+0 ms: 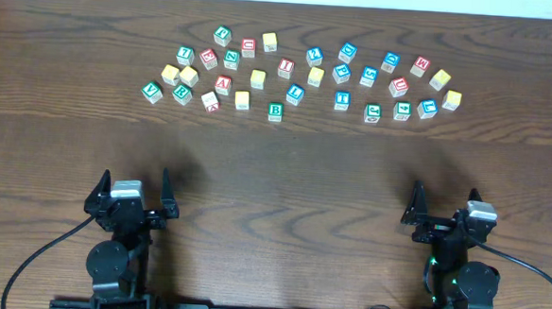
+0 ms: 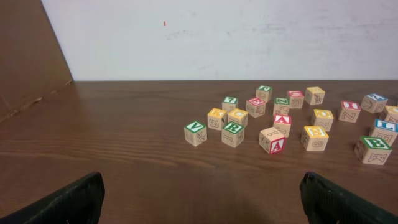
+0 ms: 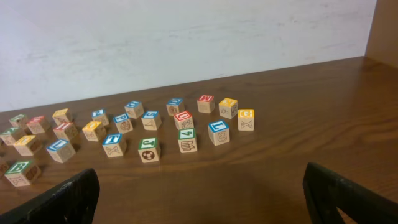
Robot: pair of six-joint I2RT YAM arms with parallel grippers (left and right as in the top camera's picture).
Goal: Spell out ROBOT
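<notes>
Several wooden letter blocks (image 1: 290, 75) with coloured faces lie scattered across the far part of the table. A green R block (image 1: 182, 95) sits at the left end next to a green V block (image 1: 151, 92). A green B block (image 1: 275, 112) sits nearest the front, and a blue T block (image 1: 342, 100) is right of it. The R block (image 2: 233, 134) also shows in the left wrist view. My left gripper (image 1: 135, 178) (image 2: 202, 193) and right gripper (image 1: 444, 196) (image 3: 199, 193) are both open and empty, raised at the near edge, far from the blocks.
The wooden table (image 1: 284, 174) has a bare band between the blocks and the grippers. A white wall (image 2: 217, 37) stands behind the table. A brown panel (image 2: 25, 56) stands at the far left. Cables trail from both grippers.
</notes>
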